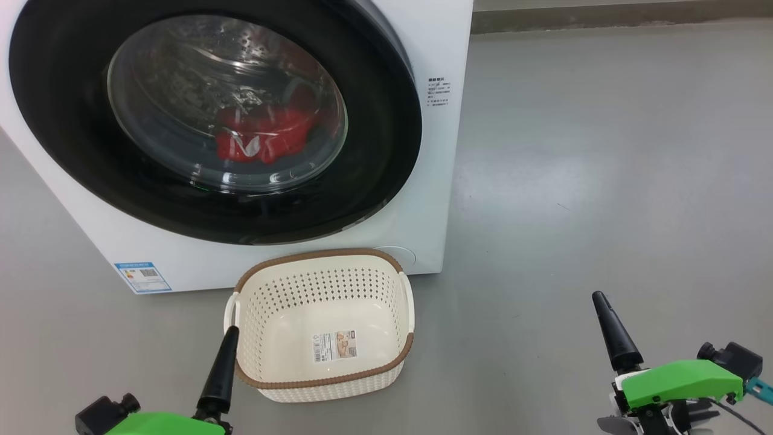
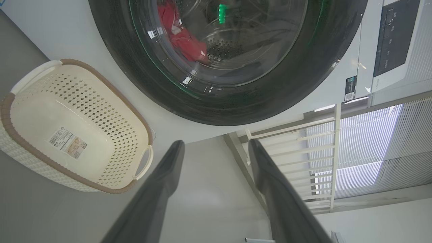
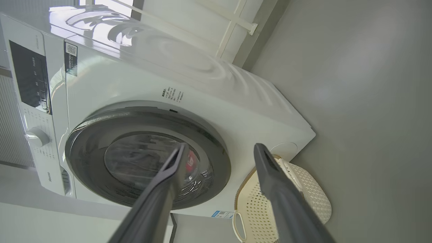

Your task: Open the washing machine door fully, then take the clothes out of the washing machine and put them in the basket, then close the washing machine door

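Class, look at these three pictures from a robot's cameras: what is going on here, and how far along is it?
A two-armed robot faces a white washing machine standing on a grey floor. The washing machine door looks shut, and red clothes lie in the drum behind its glass. The basket sits on the floor just in front of the machine, with no clothes in it. The left gripper and right gripper are both open and hold nothing. No step of the job is done yet.

Left hand [image 2: 216, 143] and right hand [image 3: 220, 145] both hang free, jaws spread wide.
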You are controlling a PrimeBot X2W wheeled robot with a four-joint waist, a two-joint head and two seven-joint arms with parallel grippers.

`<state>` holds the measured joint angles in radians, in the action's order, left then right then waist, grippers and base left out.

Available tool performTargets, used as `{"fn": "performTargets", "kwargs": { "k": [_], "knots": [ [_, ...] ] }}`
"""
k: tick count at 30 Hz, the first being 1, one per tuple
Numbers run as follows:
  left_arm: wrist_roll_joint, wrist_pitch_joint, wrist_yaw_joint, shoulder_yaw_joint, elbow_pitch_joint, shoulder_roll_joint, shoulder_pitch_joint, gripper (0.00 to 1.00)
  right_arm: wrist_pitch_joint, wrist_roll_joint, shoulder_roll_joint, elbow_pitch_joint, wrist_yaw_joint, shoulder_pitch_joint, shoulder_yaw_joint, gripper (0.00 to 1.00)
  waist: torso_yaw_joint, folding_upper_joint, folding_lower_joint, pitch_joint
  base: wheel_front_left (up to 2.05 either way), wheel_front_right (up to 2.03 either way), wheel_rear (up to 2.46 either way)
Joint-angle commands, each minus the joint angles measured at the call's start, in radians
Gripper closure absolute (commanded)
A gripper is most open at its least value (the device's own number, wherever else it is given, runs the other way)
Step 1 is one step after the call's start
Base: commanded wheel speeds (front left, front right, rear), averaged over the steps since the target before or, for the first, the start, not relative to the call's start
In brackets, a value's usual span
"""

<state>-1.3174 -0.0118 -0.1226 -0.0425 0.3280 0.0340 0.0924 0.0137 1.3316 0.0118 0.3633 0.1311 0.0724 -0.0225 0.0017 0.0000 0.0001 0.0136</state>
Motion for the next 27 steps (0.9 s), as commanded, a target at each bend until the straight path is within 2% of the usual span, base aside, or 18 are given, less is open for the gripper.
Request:
{"fn": "performTargets", "kwargs": {
  "k": [1, 20, 27],
  "knots": [
    [0.038, -0.013, -0.003, 0.005, -0.031, 0.009, 0.053, 0.0, 0.013, -0.052, 0.014, -0.022, 0.0, 0.064, 0.011, 0.0, -0.001, 0.0, -0.0001, -0.001, 0.0, 0.0, 0.0],
    [0.39, -0.072, -0.005, -0.012, -0.044, 0.005, 0.096, 0.0, 0.071, -0.399, 0.02, -0.017, 0.0, 0.109, 0.052, 0.0, -0.003, 0.0, -0.0001, -0.003, 0.0, 0.0, 0.0],
    [0.486, -0.09, -0.004, 0.001, -0.055, 0.006, 0.11, 0.0, 0.089, -0.501, 0.022, -0.026, 0.0, 0.123, 0.059, 0.0, -0.003, 0.0, -0.0001, 0.005, 0.0, 0.0, 0.0]
  ]
}}
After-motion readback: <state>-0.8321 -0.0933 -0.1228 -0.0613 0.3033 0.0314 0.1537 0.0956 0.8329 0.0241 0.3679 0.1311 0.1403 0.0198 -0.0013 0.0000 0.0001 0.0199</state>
